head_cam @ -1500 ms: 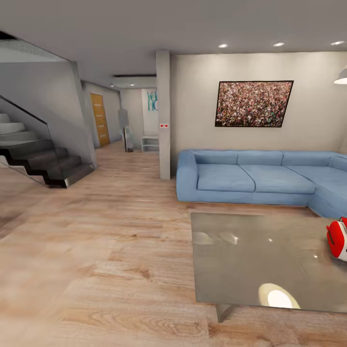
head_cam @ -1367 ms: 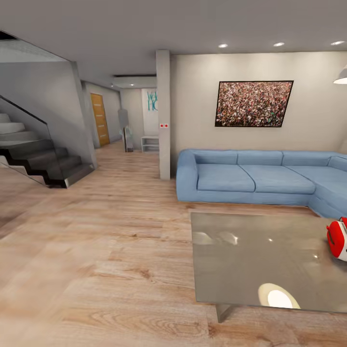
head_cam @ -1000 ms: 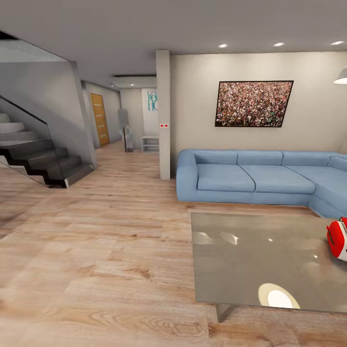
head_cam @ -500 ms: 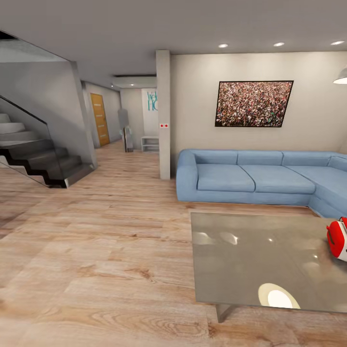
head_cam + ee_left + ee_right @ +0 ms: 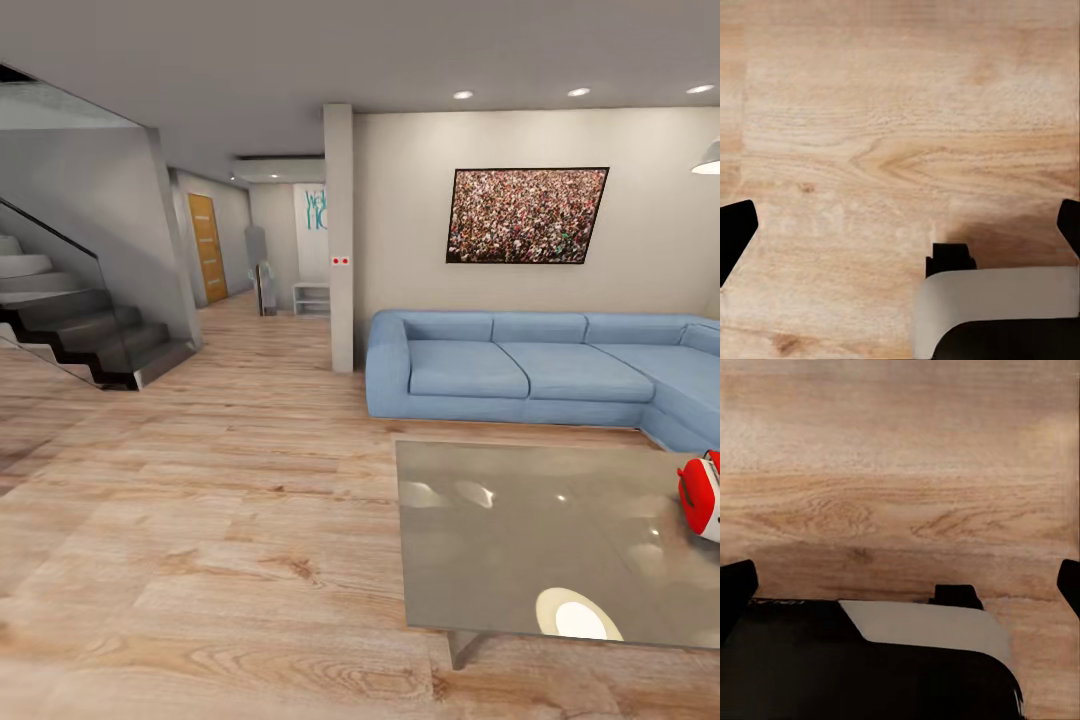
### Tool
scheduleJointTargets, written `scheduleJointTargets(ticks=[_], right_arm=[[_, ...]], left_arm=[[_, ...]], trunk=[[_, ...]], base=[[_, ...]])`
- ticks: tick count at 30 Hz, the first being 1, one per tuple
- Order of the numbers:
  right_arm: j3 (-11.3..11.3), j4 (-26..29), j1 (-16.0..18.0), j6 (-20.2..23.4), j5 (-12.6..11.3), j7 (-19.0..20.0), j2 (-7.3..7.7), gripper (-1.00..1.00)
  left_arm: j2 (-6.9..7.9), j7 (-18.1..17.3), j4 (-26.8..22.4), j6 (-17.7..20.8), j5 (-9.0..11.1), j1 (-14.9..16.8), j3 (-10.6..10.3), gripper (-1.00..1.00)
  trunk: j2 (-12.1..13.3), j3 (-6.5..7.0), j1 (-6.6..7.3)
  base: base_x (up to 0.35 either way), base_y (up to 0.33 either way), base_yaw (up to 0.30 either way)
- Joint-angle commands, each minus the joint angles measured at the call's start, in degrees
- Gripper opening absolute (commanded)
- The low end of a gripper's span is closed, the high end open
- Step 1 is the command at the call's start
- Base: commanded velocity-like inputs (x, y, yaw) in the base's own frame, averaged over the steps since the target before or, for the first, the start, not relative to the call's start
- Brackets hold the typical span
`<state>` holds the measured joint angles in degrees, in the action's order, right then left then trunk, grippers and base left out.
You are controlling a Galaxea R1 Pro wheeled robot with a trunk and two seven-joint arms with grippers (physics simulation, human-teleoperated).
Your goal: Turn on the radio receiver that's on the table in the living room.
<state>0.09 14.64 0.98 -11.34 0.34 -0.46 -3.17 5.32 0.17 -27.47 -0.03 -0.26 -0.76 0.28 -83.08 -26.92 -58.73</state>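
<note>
Best to swing right toward the radio receiver (image 5: 700, 494) on the table (image 5: 520, 540), both grippers (image 5: 900, 225) (image 5: 900, 585) spread, empty.

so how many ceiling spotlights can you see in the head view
3, in a row on the ceiling toward the upper right: one above the framed crowd picture, one further right, one near the right edge. More may lie beyond the picture's edge.

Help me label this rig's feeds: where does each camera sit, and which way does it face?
Head: on the robot's head, facing forward and down at the sofa, table and radio.
Left wrist: near the left end effector, facing the floor; dark fingertips at both edges.
Right wrist: near the right end effector, likewise.
All three share the wood floor.
</note>
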Motion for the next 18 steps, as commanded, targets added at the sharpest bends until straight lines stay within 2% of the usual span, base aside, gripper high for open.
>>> scheduleJointTargets(ticks=[1, 2, 3, 7, 8, 10, 11, 18], right_arm=[[0.0, 2.2, 0.0, 0.0, 0.0, 0.0, 0.00, 1.00], [0.0, 3.4, 0.0, 0.0, 0.0, 0.0, 0.02, 1.00], [0.0, 9.7, 0.0, 0.0, 0.0, -0.1, 0.07, 1.00], [0.0, 16.4, 0.0, 0.1, 0.0, -0.2, 0.08, 1.00], [0.0, 23.8, 0.0, 0.2, 0.1, -0.2, 0.03, 1.00], [0.0, 26.4, 0.0, 0.2, 0.1, -0.2, 0.06, 1.00], [0.0, 28.1, 0.0, 0.2, 0.1, 0.0, 0.12, 1.00], [0.2, 28.6, 0.0, -0.1, 0.0, 0.3, 0.18, 1.00]], left_arm=[[-0.02, 0.0, -2.2, 0.0, 0.0, 0.0, 0.0, 1.00], [-0.04, 0.0, -3.2, 0.0, 0.0, 0.0, 0.0, 1.00], [-0.19, 0.1, -8.7, 0.1, 0.0, 0.0, 0.1, 1.00], [-0.33, 0.1, -14.3, 0.3, 0.1, 0.0, 0.1, 1.00], [-0.38, 0.1, -18.9, 0.4, 0.1, 0.0, 0.1, 1.00], [-0.27, 0.0, -19.6, 0.4, 0.3, 0.0, 0.0, 1.00], [-0.25, -0.1, -18.1, 0.2, 0.3, 0.0, 0.1, 1.00], [-0.23, -0.3, -14.7, -0.4, 0.2, 0.0, 0.1, 1.00]], trunk=[[0.0, -0.01, 0.00], [0.0, -0.01, 0.00], [0.0, -0.01, 0.00], [0.0, -0.01, 0.00], [0.0, -0.01, 0.00], [0.0, -0.01, 0.00], [0.0, -0.01, 0.00], [0.0, -0.01, 0.00]], base=[[0.000, 0.000, 0.000], [0.000, 0.000, 0.000], [0.000, 0.000, 0.000], [0.000, 0.000, 0.000], [0.000, 0.000, 0.000], [0.000, 0.000, 0.000], [0.000, 0.000, 0.000], [0.000, 0.000, 0.000]])
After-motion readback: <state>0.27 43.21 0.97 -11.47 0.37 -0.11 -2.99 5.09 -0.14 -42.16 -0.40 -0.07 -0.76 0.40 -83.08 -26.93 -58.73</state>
